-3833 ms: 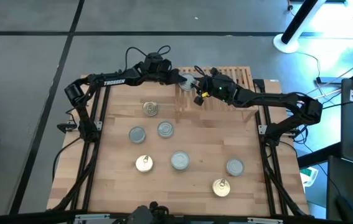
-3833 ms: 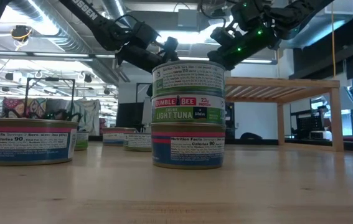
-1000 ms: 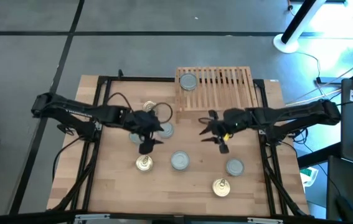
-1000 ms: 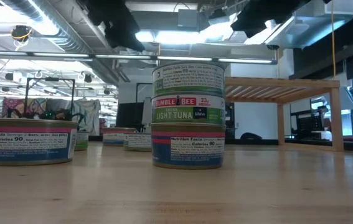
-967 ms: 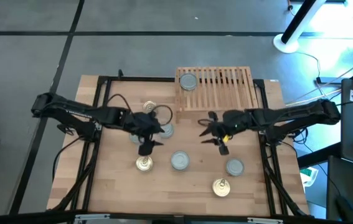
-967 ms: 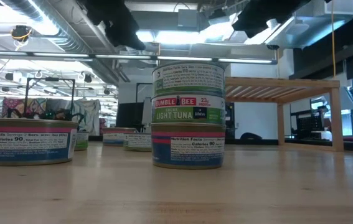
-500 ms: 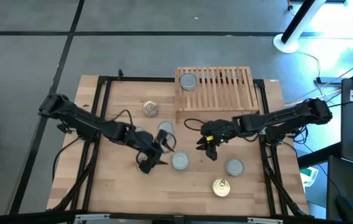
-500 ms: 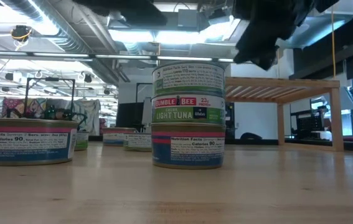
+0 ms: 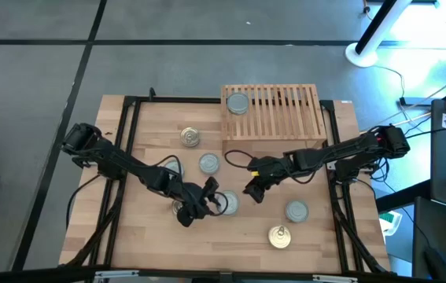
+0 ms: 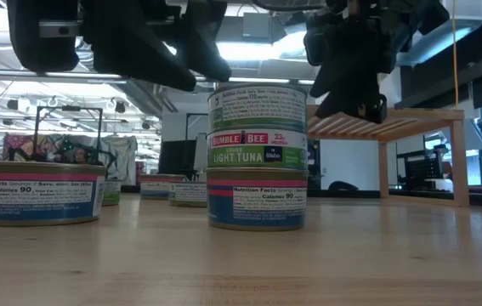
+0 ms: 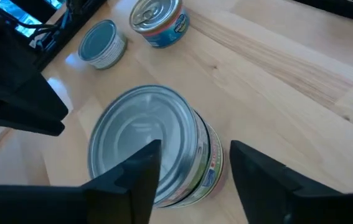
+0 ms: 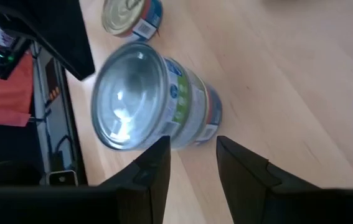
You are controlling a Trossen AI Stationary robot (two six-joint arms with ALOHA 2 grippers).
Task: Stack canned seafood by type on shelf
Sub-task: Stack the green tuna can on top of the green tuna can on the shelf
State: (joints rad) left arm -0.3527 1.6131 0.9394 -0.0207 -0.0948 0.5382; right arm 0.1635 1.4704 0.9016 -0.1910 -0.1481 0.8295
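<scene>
High view shows both arms reaching in over the middle of the wooden counter (image 9: 152,126) toward a stack of tins (image 9: 227,203) with a silver-grey top. From the low view that stack (image 10: 257,157) is three tins tall, the middle one labelled light tuna, standing upright on the counter. The left end effector (image 9: 204,200) sits just beside the stack on its left, and the left wrist view shows its two dark fingers (image 11: 129,180) part open, narrower than the top tin (image 11: 148,152), one finger overlapping the lid's edge; whether they press on the tin I cannot tell. The right end effector (image 9: 252,191) hangs near the stack on its right, and in the right wrist view its fingers (image 12: 148,171) stand a narrow gap apart with nothing between them, the stack (image 12: 154,99) lying just ahead. The shelf (image 9: 274,110) sits at the far edge of the counter with one silver-topped tin (image 9: 237,103) on its left end. Loose tins lie around: a gold-topped one (image 9: 190,137) and a silver one (image 9: 209,163) farther back, another silver one (image 9: 296,211) and a gold one (image 9: 279,237) toward the near right, well apart from the shelf.
</scene>
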